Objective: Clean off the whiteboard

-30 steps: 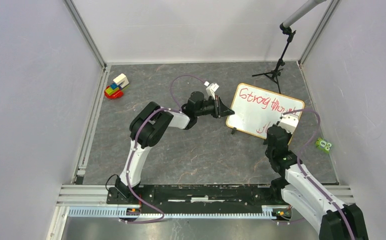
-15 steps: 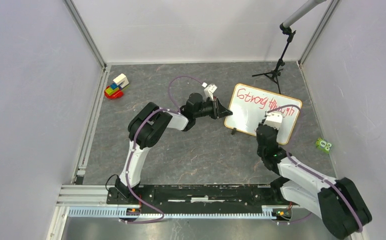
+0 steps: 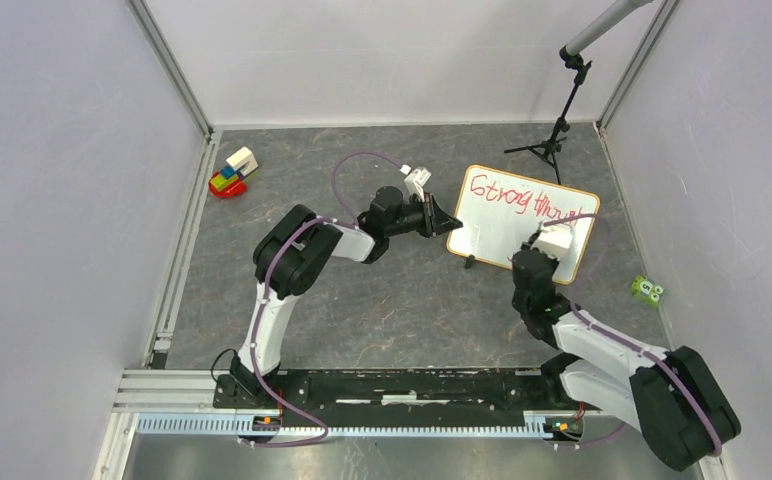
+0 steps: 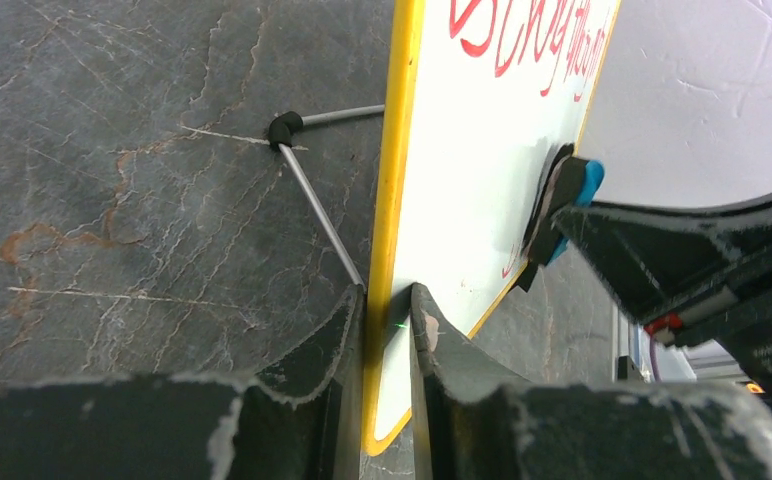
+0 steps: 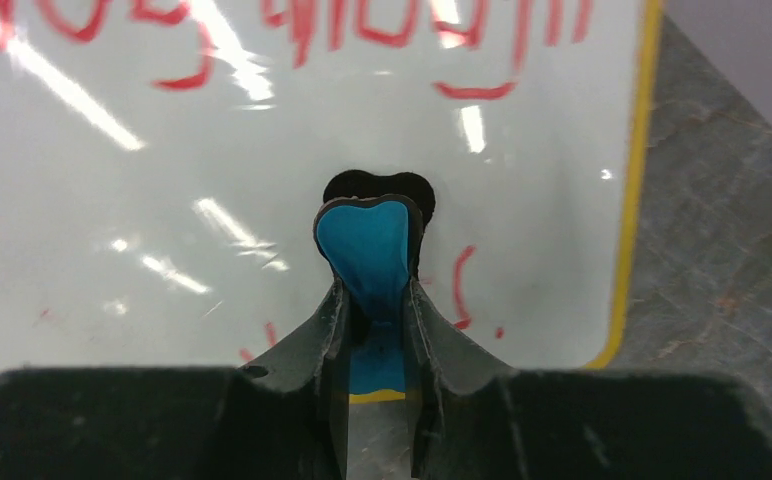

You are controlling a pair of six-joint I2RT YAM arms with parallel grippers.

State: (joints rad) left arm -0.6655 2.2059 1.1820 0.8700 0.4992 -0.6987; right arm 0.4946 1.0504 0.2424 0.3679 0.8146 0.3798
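The whiteboard [image 3: 507,215] stands propped on the surface [image 3: 362,300], far right — left gripper [image 4: 387,300] clamped on its yellow edge, right gripper [image 5: 373,290] pinching a blue eraser [image 5: 367,245] against its face.

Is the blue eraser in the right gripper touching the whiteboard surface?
Touching. The left wrist view shows the whiteboard edge-on, and the dark felt face of the blue eraser lies flat against its white surface with no gap, held by the right gripper.

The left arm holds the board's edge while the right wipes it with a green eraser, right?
The eraser is blue, not green; the right wrist view shows it. The left gripper does hold the whiteboard by its edge, the right gripper the eraser.
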